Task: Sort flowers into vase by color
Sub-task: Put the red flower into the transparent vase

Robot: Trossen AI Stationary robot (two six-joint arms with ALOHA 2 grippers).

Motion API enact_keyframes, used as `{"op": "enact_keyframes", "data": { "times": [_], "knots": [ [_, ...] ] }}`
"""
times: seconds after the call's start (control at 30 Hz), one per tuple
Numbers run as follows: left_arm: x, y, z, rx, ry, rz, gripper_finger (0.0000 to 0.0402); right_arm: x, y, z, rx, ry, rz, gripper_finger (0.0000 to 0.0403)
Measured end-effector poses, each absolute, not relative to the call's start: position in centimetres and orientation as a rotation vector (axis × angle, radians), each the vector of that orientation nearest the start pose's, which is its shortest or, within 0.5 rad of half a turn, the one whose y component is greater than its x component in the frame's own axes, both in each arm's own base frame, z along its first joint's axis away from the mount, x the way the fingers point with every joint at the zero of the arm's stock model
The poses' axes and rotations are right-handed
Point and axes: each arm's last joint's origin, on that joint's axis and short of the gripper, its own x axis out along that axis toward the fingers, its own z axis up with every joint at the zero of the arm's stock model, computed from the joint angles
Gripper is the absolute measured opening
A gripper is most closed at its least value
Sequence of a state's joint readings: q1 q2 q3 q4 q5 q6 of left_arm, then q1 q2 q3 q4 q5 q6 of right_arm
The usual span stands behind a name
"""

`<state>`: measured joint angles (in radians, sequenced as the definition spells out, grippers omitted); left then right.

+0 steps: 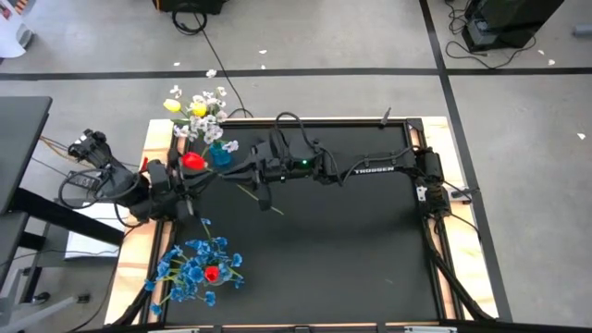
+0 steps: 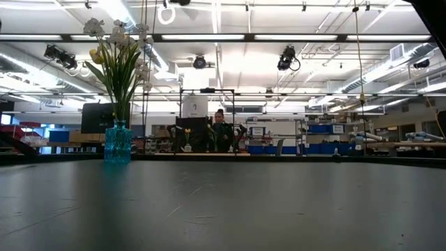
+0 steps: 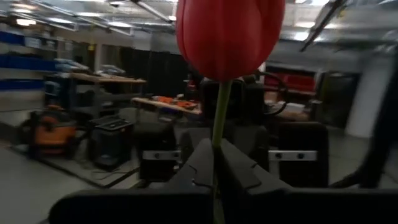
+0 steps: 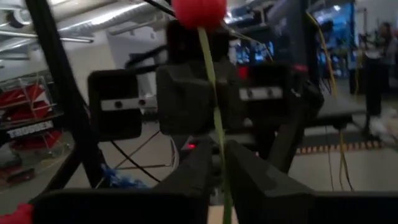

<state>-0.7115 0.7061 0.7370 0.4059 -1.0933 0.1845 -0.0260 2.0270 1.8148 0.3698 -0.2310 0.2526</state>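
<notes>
Both hands are at one red tulip [image 1: 192,160]: left hand [image 3: 214,177] pinched shut on it, right hand [image 4: 219,180] slightly open around its stem, just beside the blue vase [image 1: 220,154] far-left on the desk. Pulling against each other could bend the stem.

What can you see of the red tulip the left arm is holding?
The red tulip has a closed, smooth, plastic-looking red head on a thin green stem. It is held in the air near the blue vase. The left gripper and the right gripper face each other, the left shut on the stem, the right slightly open around it.
</notes>
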Motion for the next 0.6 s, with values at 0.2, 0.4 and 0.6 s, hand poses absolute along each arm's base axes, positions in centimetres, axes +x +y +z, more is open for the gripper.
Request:
{"op": "enact_keyframes", "data": {
  "times": [0.2,0.4,0.6],
  "knots": [
    [9.8,-7.2,40.9,-0.078,-0.154,0.402,0.0004,48.4,-1.7,34.9,0.342,0.025,0.208,0.0122],
    [7.1,-7.7,44.6,-0.03,-0.055,0.176,0.0003,48.0,-2.7,32.9,0.447,0.252,0.277,0.0154],
    [5.1,-9.2,43.4,-0.008,0.117,-0.241,0.0004,47.7,-2.8,32.0,0.49,0.362,0.316,0.0154]
  ]
}}
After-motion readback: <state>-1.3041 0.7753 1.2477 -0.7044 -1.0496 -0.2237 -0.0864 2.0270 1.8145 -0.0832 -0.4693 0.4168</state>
